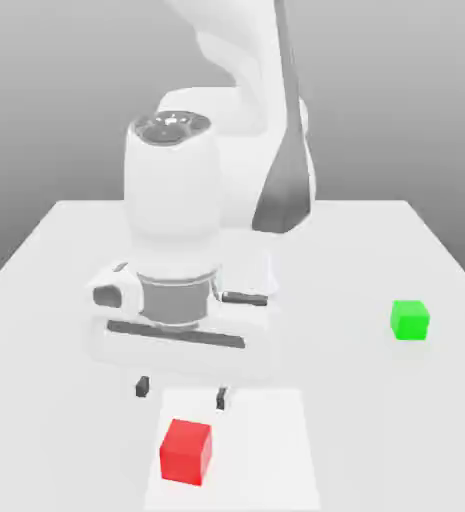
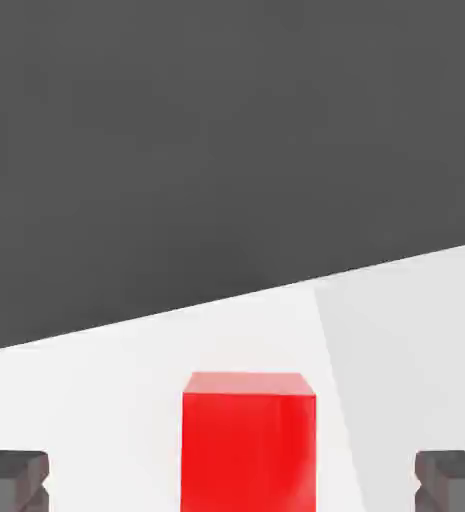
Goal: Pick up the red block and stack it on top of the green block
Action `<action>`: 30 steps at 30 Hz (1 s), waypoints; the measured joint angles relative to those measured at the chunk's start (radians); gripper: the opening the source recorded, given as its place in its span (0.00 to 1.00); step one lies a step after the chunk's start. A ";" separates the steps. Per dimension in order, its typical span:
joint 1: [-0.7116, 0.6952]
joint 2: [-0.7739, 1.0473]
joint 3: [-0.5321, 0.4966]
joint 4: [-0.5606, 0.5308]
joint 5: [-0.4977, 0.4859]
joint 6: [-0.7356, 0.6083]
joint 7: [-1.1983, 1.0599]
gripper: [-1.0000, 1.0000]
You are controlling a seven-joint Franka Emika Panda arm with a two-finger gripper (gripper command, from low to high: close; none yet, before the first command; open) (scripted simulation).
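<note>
Table: pale surface (image 1: pixel 356 400) below the claw, extending out on all sides of it.
Arm: white, above the claw (image 1: pixel 182 392); no lettering can be made out on its casing.
White sheet: flat on the table, below the claw and extending toward the exterior view's right (image 1: pixel 266 450); plain, no print seen.
Claw state: released, fingertips spread wide, nothing grasped, raised above the table.
Red block: on the white sheet, lower than the claw and apart from it; in the hand view it lies between the lines of the two fingertips (image 2: pixel 248 450).
Red block bearing: upright and flat; a face squared to the claw, turned at an angle to the sheet's edge; a cube, no long axis.
Red block marking: none seen.
Green block: on the table, well apart from the claw, toward the exterior view's right (image 1: pixel 409 321); upright, no long axis, unmarked.
</note>
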 joint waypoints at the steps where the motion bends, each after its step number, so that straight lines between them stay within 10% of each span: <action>1: -0.003 0.036 0.003 0.003 0.003 0.029 -0.002 0.50; 4: -0.010 0.146 0.013 0.018 0.014 0.120 -0.009 0.50; 5: -0.012 0.164 0.015 0.020 0.016 0.136 -0.011 0.00; 19: 0.023 -0.047 0.054 -0.027 0.007 -0.027 -0.048 0.00; 30: 0.470 -0.254 0.289 -0.184 0.138 -0.069 -0.504 0.00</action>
